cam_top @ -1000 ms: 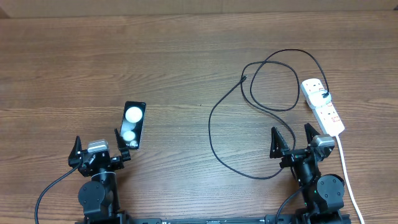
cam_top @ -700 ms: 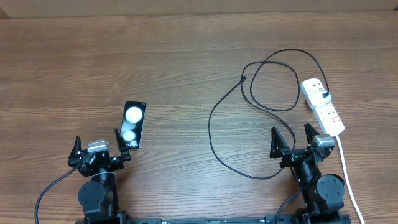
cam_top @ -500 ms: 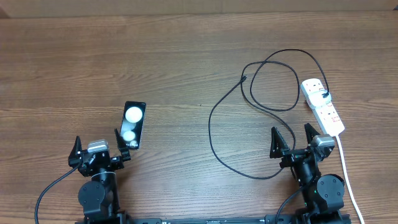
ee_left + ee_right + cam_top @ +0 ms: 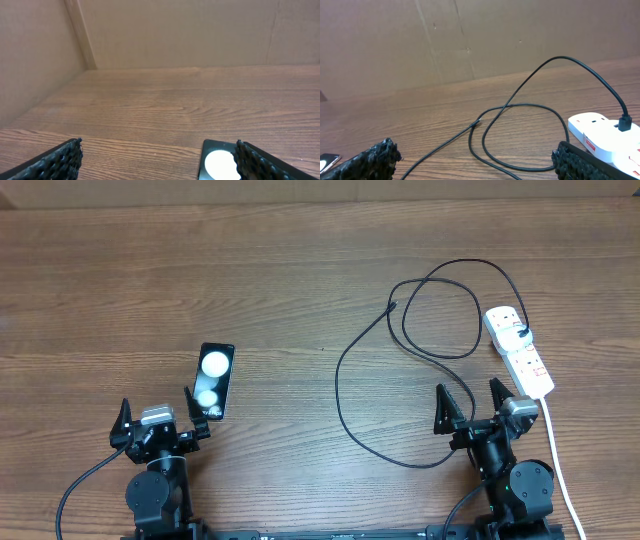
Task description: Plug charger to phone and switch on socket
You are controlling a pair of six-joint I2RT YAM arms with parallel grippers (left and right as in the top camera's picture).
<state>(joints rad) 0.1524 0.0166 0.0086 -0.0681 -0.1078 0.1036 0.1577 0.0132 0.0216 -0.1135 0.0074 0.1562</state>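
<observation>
The black phone (image 4: 214,381) lies face up at the left, with two white reflections; it also shows in the left wrist view (image 4: 217,162). My left gripper (image 4: 160,415) is open and empty just in front of it, its right finger beside the phone's near end. The black charger cable (image 4: 340,380) loops across the right half, its connector tip (image 4: 392,306) free on the table and its plug (image 4: 524,335) seated in the white socket strip (image 4: 518,350). My right gripper (image 4: 473,406) is open and empty, with the cable loop (image 4: 520,145) ahead and the strip (image 4: 605,132) at its right.
The strip's thick white cord (image 4: 556,465) runs down past the right arm's base to the table's near edge. Cardboard walls (image 4: 175,30) stand along the far side and the left side of the wooden table (image 4: 300,270).
</observation>
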